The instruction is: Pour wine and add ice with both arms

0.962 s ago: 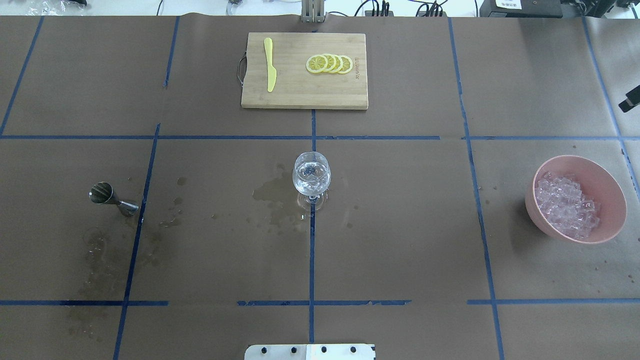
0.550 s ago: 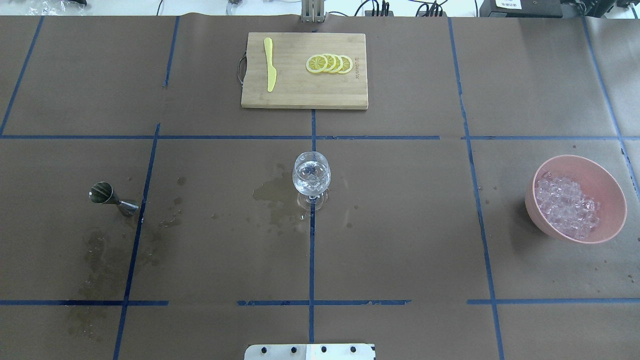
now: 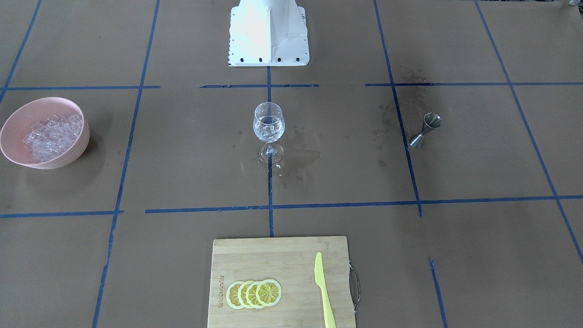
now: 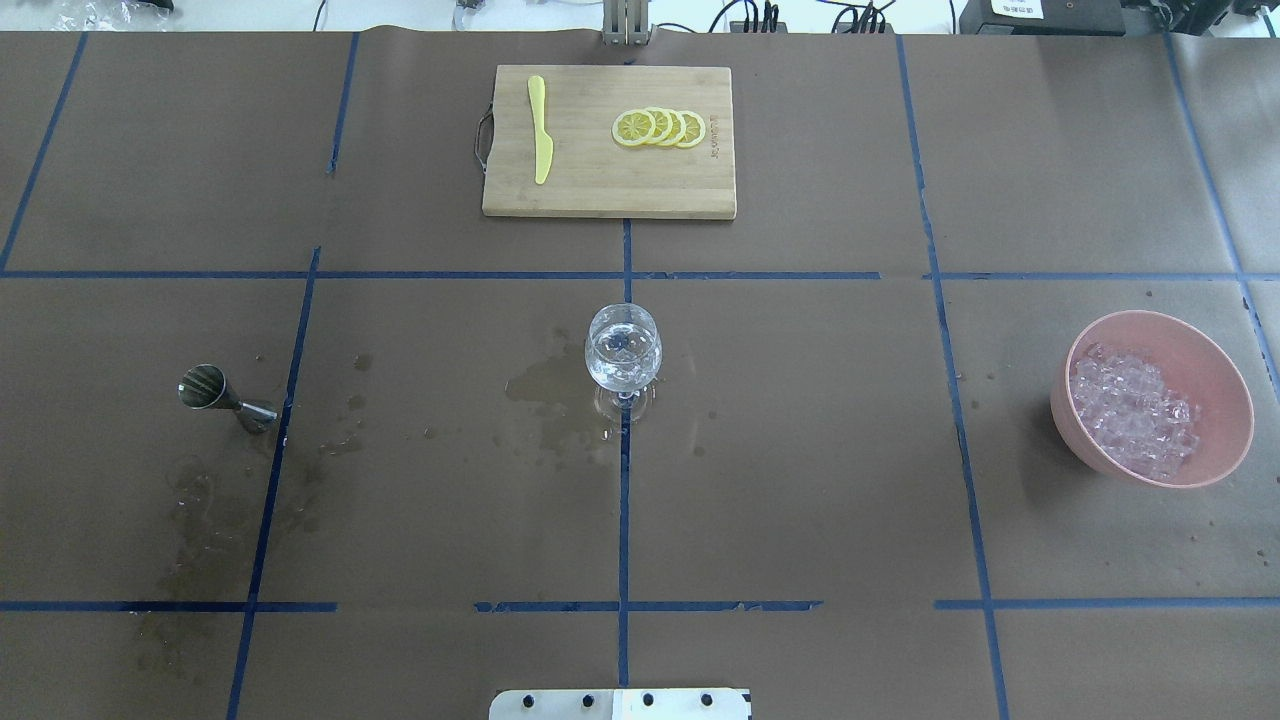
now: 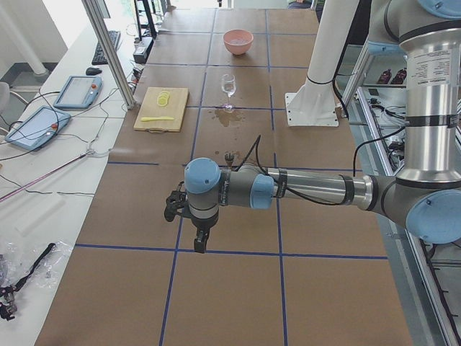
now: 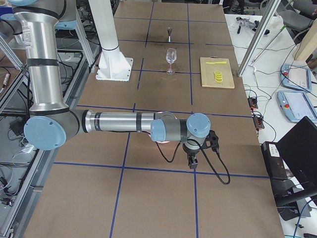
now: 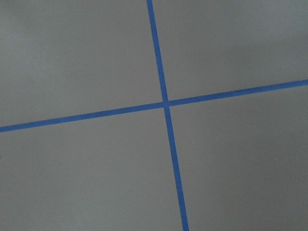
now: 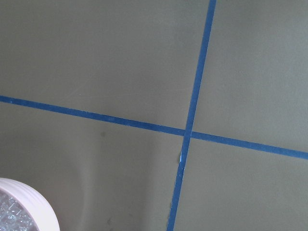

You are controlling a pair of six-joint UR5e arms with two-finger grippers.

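Centrally, the wine [image 4: 622,372] was seen in the upright stemmed glass [image 4: 622,335], with the ice [image 4: 1135,415] piled in the pink bowl [image 4: 1222,390] well apart. The left gripper [image 5: 198,244] and right gripper [image 6: 192,161] were held over taped paper; their opening could not be told.

Silver-grey arms [image 5: 317,189] w/ pale blue joint caps [image 5: 202,173], blk cables [image 6: 221,166]; white base block [image 3: 268,34].

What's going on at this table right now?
Nothing is being handled at the moment. The left arm and right arm extend toward opposite table ends, touching nothing; how their jaws stand can't be told. The stemmed glass in the middle holds clear liquid and what look like ice cubes. The jigger stands apart on the robot's left, and the pink bowl on its right holds more cubes.
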